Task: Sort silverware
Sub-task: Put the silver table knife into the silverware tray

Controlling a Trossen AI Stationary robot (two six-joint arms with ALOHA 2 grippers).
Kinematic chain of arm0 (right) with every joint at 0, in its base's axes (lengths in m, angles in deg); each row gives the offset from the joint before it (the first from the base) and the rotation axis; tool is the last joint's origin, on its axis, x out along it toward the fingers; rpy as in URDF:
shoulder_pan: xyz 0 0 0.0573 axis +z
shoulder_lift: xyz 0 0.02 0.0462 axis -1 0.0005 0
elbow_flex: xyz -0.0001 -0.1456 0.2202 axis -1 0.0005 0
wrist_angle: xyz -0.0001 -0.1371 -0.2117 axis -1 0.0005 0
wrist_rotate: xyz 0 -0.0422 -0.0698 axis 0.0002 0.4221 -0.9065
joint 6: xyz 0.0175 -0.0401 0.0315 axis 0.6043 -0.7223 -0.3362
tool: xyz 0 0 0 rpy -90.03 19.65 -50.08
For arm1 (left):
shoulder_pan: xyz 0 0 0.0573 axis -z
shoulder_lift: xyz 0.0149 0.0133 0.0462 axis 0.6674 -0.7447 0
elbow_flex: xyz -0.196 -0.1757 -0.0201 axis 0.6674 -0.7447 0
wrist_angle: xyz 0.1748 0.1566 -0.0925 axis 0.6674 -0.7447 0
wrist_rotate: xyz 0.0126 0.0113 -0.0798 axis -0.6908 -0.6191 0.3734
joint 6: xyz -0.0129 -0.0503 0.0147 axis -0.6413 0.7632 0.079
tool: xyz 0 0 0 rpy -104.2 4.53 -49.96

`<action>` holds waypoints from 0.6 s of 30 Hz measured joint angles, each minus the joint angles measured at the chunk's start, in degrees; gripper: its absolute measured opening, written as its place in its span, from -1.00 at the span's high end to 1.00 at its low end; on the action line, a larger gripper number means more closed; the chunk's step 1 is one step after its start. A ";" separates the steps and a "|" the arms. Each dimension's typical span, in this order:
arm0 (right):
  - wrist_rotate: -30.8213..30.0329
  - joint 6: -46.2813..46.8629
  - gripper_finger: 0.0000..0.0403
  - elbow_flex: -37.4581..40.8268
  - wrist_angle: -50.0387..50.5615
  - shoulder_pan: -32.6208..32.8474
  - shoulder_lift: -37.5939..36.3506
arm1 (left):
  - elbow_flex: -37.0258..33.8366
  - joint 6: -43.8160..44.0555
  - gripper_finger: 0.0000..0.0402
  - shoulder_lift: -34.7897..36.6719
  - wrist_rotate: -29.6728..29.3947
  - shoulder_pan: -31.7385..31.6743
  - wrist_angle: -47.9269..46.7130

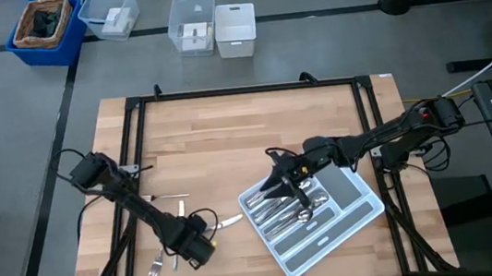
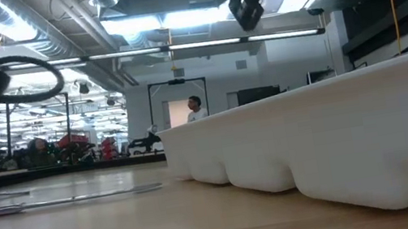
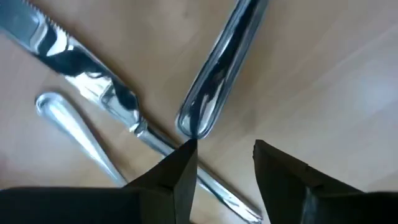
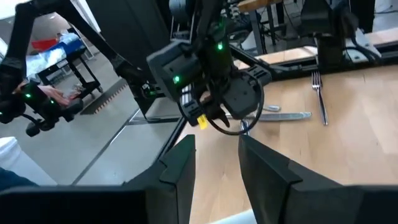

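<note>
Pale wooden planks make up the desk point(image 1: 220, 150), framed by a black metal rail, with grey floor around it. At its near edge the left pincer point(image 1: 195, 249) hangs low over loose silverware. From the left wrist view its dark fingers point(image 3: 177, 177) stand apart with nothing between them; one tip just meets the rounded handle end of a piece point(image 3: 217, 74) whose far end is cut off, so its kind cannot be told. Beside that lie a serrated table knife point(image 3: 93, 81) and another slim handle point(image 3: 78, 127), both partly out of frame. From above, a fork point(image 1: 156, 267) shows near this pincer, a knife point(image 1: 229, 222) lies just beyond it, and two more thin pieces point(image 1: 167, 198) lie farther along the arm, too small to name.

To the right sits the light grey tray point(image 1: 349, 224), turned at an angle. Sorted silverware point(image 1: 287, 209) fills only some of its compartments, though single pieces blur together. The right pincer point(image 1: 281, 182) hovers over the tray's far-left corner, fingers point(image 4: 180, 165) spread and empty.

Past the desk, on the floor, stand a blue bin point(image 1: 46, 29) and clear plastic boxes point(image 1: 192, 23). In the low view the tray wall hides the right part of the desk, and a person point(image 2: 196, 109) stands far back in the room.
</note>
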State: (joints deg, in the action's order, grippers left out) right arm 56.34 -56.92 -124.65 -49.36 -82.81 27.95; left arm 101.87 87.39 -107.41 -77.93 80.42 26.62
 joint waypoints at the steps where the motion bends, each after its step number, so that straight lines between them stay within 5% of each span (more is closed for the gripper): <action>1: 0.00 0.00 0.38 -0.35 0.04 0.00 0.00 | 0.00 1.43 0.28 0.00 -0.04 0.45 -0.13; 10: 0.00 -0.04 0.38 -1.44 1.56 -0.02 0.00 | 0.04 12.35 0.35 0.75 -1.11 4.99 -0.11; 18: -0.55 -0.15 0.38 -1.44 2.10 -0.02 0.00 | 0.07 25.14 0.36 1.81 -7.72 6.37 -0.77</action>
State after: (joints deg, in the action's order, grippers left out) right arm 55.80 -57.07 -126.09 -47.26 -82.83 27.95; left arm 101.93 112.53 -105.60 -85.65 86.79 25.85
